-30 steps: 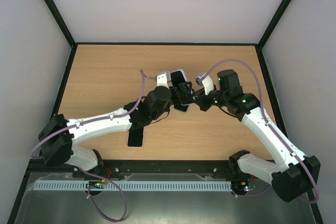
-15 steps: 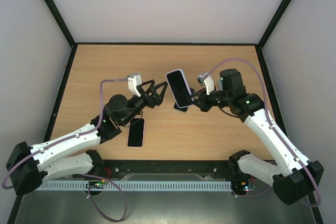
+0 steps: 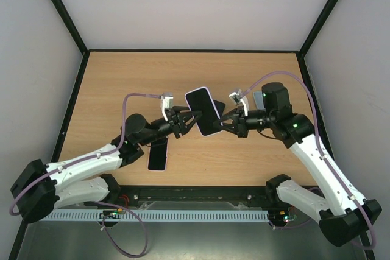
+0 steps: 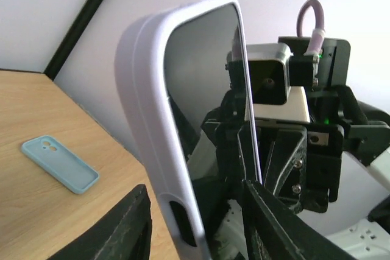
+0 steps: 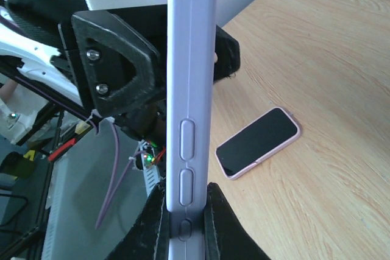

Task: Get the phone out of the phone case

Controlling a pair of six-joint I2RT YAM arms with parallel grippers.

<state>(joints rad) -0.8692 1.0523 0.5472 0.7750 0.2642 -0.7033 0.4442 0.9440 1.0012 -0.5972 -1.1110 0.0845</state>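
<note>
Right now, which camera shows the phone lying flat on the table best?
The right wrist view: the dark-screened, pink-edged phone lies whole there, with nothing covering it. The top external view shows it smaller, its upper end tucked under the left arm. The left wrist view does not show it at all.

A phone in a lilac case (image 5: 190, 89) is held upright, edge-on, by the right end effector (image 5: 186, 217) at its lower end; a pink-edged phone (image 5: 258, 142) is laid screen-up on the desk (image 5: 329, 59).

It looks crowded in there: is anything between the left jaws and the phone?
Nothing visible. The left jaws stand either side of the cased phone, which the right jaws hold up off the table.
</note>
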